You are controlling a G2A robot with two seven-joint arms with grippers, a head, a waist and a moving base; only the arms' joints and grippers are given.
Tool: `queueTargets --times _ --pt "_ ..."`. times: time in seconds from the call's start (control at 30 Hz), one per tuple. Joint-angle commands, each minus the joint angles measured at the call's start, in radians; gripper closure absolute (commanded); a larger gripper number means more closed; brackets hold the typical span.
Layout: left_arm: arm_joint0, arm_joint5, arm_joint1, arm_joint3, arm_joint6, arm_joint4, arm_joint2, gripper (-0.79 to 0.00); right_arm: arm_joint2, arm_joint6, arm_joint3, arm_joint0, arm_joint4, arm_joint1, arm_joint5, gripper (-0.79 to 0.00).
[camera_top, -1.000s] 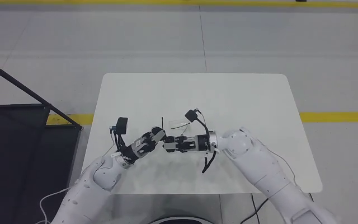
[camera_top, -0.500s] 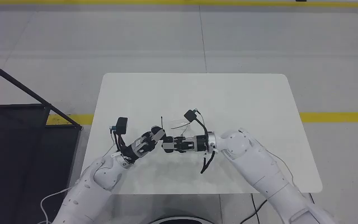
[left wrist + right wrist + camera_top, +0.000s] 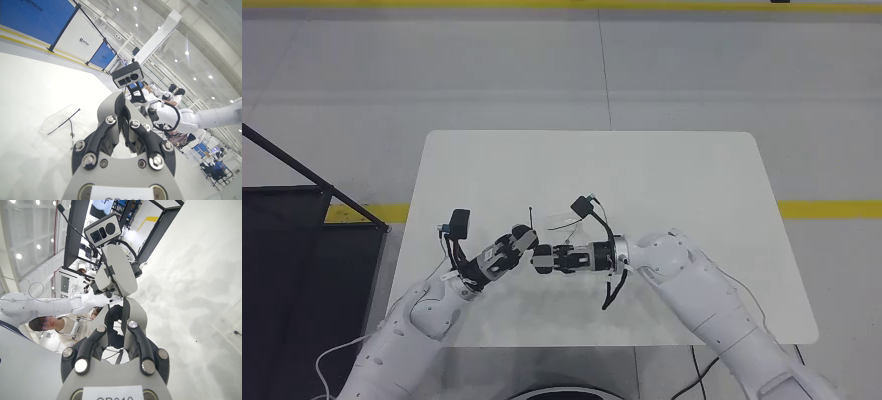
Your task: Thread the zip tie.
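Note:
A thin black zip tie (image 3: 531, 216) is pinched in my left gripper (image 3: 529, 245), which is shut on it; the strap (image 3: 124, 96) runs up between the pads, and its free end (image 3: 60, 207) sticks out past the fingers. My right gripper (image 3: 541, 258) faces the left one tip to tip above the table's near middle. In the right wrist view its fingers (image 3: 130, 313) stand a little apart, open, with the left gripper (image 3: 113, 281) just beyond them. The strap's lower end reaches down toward the right fingertips; I cannot tell whether it touches them.
A clear plastic tray (image 3: 564, 217) lies just behind the grippers and holds spare black zip ties (image 3: 73, 115). The white table (image 3: 662, 170) stretches bare to the far side and to the right. A black-framed panel (image 3: 282, 250) stands left of the table.
The right arm has crept very slightly toward the left gripper. The left arm and the zip tie have kept still.

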State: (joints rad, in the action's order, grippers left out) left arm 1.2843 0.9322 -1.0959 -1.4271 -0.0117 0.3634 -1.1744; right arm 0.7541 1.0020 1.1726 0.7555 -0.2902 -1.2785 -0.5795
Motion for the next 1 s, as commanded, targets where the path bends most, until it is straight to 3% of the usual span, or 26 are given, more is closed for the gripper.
queueTargets --times 0.0,0.47,0.77,0.97 --pt "0.0 0.001 -0.001 0.0 -0.002 0.001 -0.001 0.0 -0.001 0.005 0.001 -0.001 0.0 -0.002 0.0 -0.166" --pt "0.003 0.005 -0.009 0.004 -0.014 -0.001 -0.01 0.0 -0.001 0.017 -0.002 -0.006 -0.002 -0.011 0.0 -0.191" --pt "0.006 0.014 -0.013 0.002 -0.018 -0.002 -0.018 0.0 0.0 -0.004 0.006 -0.003 0.025 -0.017 0.026 -0.151" --pt "0.006 0.013 -0.015 0.004 -0.02 -0.006 -0.024 0.0 0.043 0.001 0.016 0.016 0.033 -0.003 0.005 -0.2"
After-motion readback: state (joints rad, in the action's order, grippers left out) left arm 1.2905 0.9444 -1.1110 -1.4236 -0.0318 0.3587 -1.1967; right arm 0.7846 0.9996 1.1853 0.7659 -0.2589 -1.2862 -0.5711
